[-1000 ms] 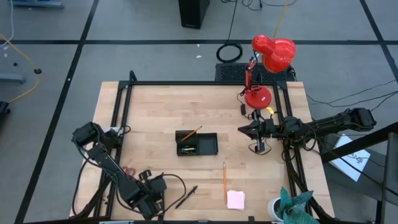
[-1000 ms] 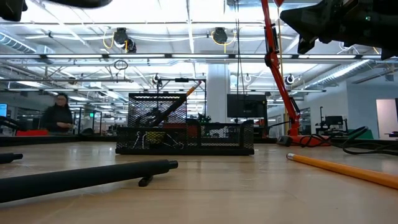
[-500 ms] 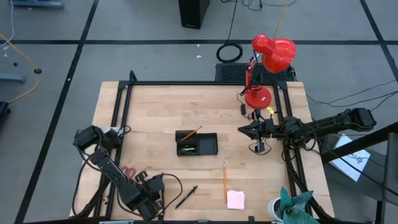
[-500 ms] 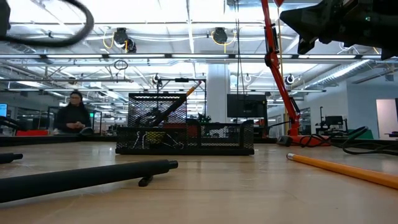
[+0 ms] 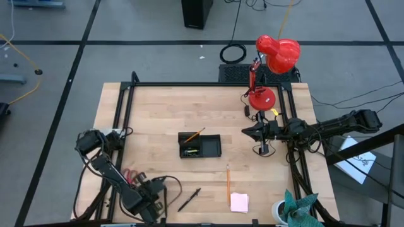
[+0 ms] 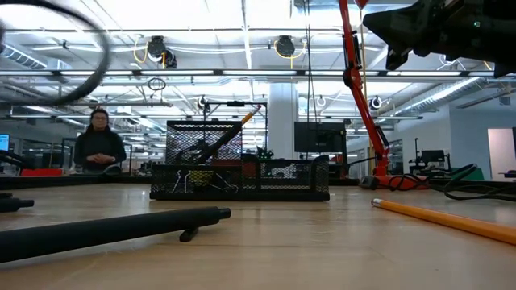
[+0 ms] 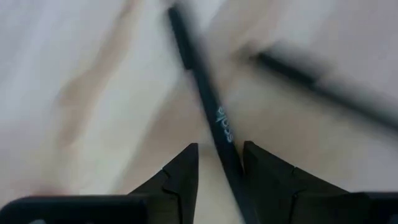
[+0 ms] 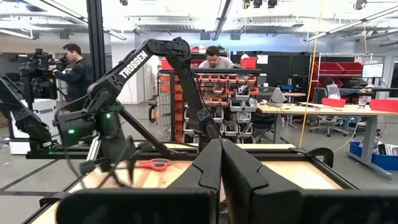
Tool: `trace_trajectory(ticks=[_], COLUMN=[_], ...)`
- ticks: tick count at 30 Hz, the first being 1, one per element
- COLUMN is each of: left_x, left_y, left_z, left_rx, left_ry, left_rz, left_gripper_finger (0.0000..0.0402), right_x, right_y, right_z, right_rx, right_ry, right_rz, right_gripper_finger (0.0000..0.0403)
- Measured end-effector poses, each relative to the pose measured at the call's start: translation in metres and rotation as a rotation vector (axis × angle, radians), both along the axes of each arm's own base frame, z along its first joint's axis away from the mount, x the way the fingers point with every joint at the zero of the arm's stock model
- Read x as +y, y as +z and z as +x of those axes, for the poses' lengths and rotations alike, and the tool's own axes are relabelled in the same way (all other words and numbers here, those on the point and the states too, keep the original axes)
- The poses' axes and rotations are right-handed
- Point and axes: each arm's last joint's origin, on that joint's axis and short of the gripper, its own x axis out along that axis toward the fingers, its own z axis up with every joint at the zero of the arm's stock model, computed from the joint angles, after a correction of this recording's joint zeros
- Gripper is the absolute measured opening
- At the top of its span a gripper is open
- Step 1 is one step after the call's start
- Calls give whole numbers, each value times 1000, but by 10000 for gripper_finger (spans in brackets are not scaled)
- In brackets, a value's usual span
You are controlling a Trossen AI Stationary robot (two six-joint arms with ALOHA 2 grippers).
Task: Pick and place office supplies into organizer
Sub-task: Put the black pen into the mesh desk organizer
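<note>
Pen [image 7: 211,112] lies on table [image 5: 158,113], near-left of organizer [image 5: 200,145], between our left gripper [image 7: 219,163] fingers, spread astride barrel, not yet pinching. We judge it light, stiff, slick, prone to roll; grip mid-barrel. Pencil [image 5: 228,183] and pad [image 5: 239,202] near-right of organizer, scissors [image 5: 129,174] far left. Right gripper [image 8: 221,163] right of organizer, fingers pressed together, empty. Bare wood; people in room beyond.

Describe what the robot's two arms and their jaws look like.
Both arms are dark, jointed links with black cables looping alongside. The left arm carries white TROSSEN lettering and a green light near its wrist. The left gripper and right gripper end in black wedge-shaped jaws.
</note>
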Motion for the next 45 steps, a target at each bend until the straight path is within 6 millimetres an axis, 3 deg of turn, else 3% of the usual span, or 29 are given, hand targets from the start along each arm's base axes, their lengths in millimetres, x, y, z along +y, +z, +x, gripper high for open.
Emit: trace_trajectory(ticks=[8, 23, 29, 41, 45], left_x=[2, 6, 15, 43, 48], left_y=[3, 9, 19, 21, 13], left_z=[-18, -13, -3, 26, 32], left_rx=[91, 20, -27, 37, 29], left_ry=[-14, -55, -28, -92, -108], left_rz=[83, 97, 87, 81, 25], left_gripper_finger=[131, 131, 131, 131, 131], right_x=[0, 0, 0, 0, 0], right_y=[0, 0, 0, 0, 0], right_z=[0, 0, 0, 0, 0], right_rx=[4, -2, -3, -3, -3], right_ry=[0, 5, 4, 3, 3], right_rz=[0, 21, 17, 17, 17], right_gripper_finger=[4, 4, 4, 4, 4])
